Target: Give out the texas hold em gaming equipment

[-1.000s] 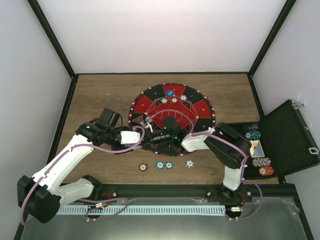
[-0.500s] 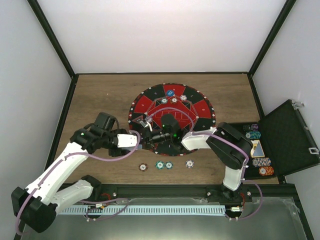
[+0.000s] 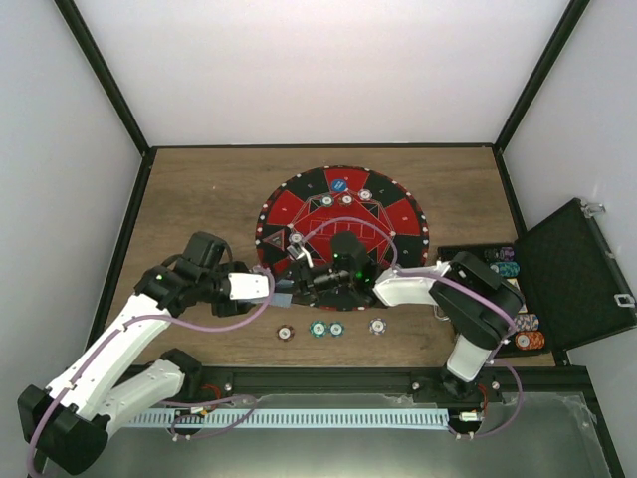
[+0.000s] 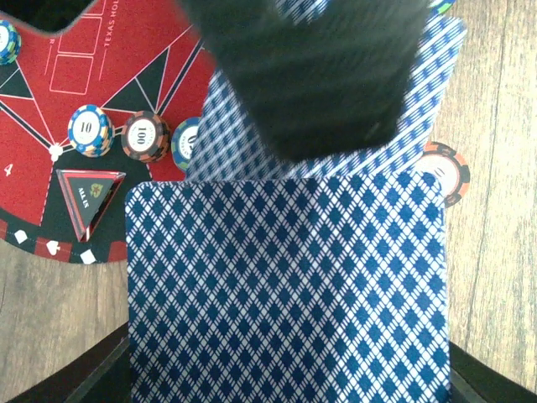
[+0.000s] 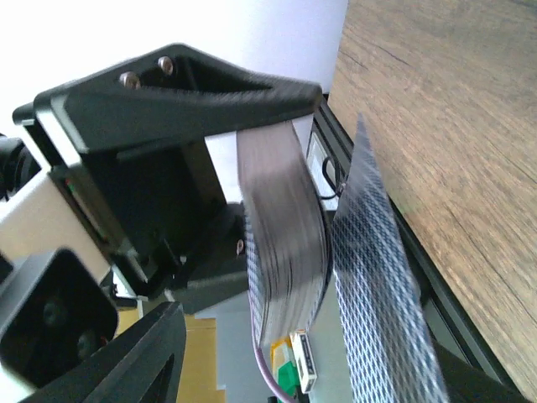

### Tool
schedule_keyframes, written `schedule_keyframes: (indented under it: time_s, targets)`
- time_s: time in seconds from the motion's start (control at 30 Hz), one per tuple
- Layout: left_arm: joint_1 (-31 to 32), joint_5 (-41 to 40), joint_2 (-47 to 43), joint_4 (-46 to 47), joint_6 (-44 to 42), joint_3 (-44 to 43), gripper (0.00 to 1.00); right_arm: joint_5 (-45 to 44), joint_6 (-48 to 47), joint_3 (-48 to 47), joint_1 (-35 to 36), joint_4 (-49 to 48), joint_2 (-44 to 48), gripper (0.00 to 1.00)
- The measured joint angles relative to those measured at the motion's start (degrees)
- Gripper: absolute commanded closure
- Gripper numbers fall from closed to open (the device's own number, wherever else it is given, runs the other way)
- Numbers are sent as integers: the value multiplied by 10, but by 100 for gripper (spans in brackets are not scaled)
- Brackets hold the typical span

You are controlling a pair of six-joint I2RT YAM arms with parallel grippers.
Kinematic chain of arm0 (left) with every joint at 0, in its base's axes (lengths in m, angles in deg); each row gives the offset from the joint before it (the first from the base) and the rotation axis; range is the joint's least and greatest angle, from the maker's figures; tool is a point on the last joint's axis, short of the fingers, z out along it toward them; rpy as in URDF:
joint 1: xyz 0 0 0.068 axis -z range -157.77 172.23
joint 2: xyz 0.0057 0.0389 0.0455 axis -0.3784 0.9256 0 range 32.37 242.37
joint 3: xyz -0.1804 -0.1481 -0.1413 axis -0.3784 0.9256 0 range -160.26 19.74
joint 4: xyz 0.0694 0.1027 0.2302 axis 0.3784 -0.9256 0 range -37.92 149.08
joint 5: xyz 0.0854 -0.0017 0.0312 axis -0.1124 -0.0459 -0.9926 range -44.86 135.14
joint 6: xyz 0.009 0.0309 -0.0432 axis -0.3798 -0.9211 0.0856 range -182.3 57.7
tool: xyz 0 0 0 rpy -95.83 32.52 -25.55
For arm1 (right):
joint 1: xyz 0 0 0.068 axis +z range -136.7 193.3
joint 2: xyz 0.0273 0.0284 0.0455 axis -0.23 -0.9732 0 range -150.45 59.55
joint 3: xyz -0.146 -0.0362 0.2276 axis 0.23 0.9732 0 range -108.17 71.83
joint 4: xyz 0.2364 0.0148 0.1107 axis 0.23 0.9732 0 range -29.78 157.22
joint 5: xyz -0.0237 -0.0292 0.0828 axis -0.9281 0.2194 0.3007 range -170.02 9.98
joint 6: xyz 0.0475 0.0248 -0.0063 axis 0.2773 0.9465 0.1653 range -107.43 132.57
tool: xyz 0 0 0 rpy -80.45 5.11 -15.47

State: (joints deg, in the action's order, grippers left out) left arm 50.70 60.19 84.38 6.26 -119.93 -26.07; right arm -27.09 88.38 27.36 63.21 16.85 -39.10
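Note:
My left gripper [image 3: 251, 290] is shut on a deck of blue diamond-backed playing cards [image 4: 285, 294], just off the near left rim of the mat. One card [image 4: 438, 75] sticks out past the deck, slid sideways. My right gripper [image 3: 305, 280] faces the deck with its jaws open. In the right wrist view the deck's edge [image 5: 285, 252] and the loose card [image 5: 382, 285] stand between its fingers [image 5: 126, 353]. Poker chips [image 4: 90, 130] lie on the mat. More chips [image 3: 326, 328] lie in a row on the wood below it.
The round red-and-black mat [image 3: 343, 224] lies mid-table with a triangular marker [image 4: 91, 197] near its rim. An orange-edged chip [image 4: 446, 172] lies on the wood beside the deck. The open black case [image 3: 572, 274] with stacked chips [image 3: 528, 341] stands at the right edge.
The right gripper's jaws have widened. The left gripper has barely moved with the deck, and the right gripper has shifted slightly away from it.

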Motion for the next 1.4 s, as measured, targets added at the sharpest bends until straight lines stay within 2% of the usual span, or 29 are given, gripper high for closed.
schedule_keyframes:
  time_s: [0.2,0.3,0.4,0.57,0.7,0.9,1.23,1.4]
  targets:
    - [-4,-9,-4,3,8,2,96,1,-36,45,-19,44,57,42]
    - [-6,-10,-4,5,14,2,96,2,-53,62,-28,64,70,49]
    - [-8,-10,-4,4,19,2,96,2,-68,69,-30,85,71,63]
    - [-10,-11,-9,-2,26,-6,96,-1,-93,57,-19,121,61,66]
    - [-17,-11,-21,-9,32,-21,96,-9,-121,-9,19,166,1,57]
    - [-26,-10,-22,-14,40,-30,96,-30,-148,-39,50,205,-22,32]
    - [-28,-7,-7,-22,49,-38,96,-83,-193,-39,49,296,-18,29]
    - [-28,-5,-7,-24,49,-38,96,-111,-217,-39,41,352,17,27]
